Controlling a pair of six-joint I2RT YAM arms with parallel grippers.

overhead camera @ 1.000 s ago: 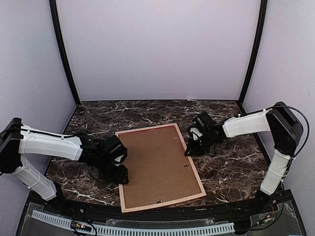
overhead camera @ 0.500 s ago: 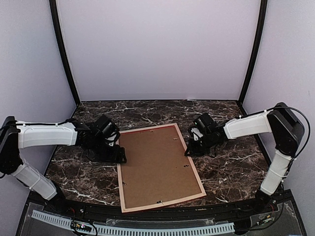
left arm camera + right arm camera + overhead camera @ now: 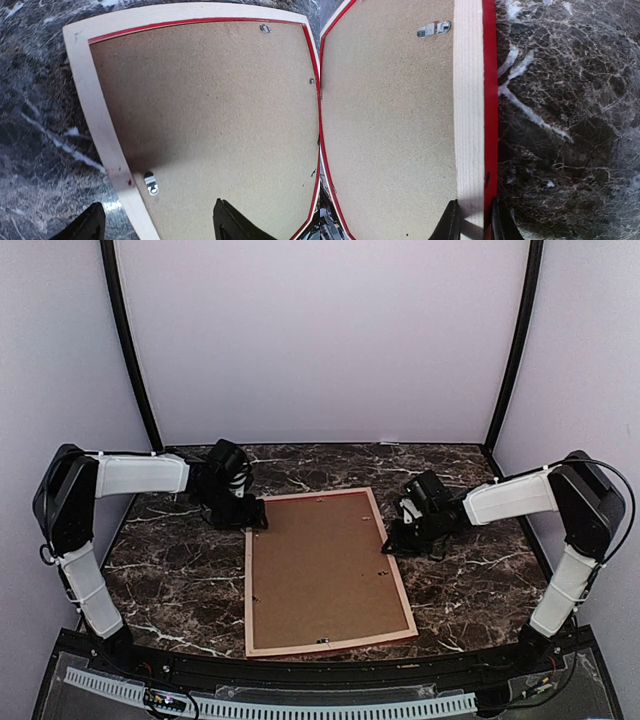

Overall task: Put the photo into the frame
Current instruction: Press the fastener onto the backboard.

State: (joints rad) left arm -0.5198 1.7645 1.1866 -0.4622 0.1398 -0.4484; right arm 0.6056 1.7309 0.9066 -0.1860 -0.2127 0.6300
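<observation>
**Left side.** The left arm is reaching across the dark marble table [image 3: 170,580] toward the far left corner of the frame [image 3: 249,600]. The left gripper [image 3: 247,520] is hanging over that corner with its jaws spread wide and nothing between them. In the left wrist view, one finger [image 3: 90,225] is showing over the table and the other over the brown backing board [image 3: 325,570]. A small metal turn clip [image 3: 150,182] is sitting on the board just inside the left rail.

**Centre.** The frame is lying flat on the table with its back up. Its pale unpainted wood rails are facing the camera and a thin red line is showing along the inner and outer edges. The backing board is filling its opening.

**Right side.** The right arm is stretching in from the right. The right gripper [image 3: 392,546] is pinching the frame's right rail, with its narrow-set fingers bracketing the pale wood and the red outer edge. A second turn clip [image 3: 434,28] is lying on the board farther along this rail.
</observation>
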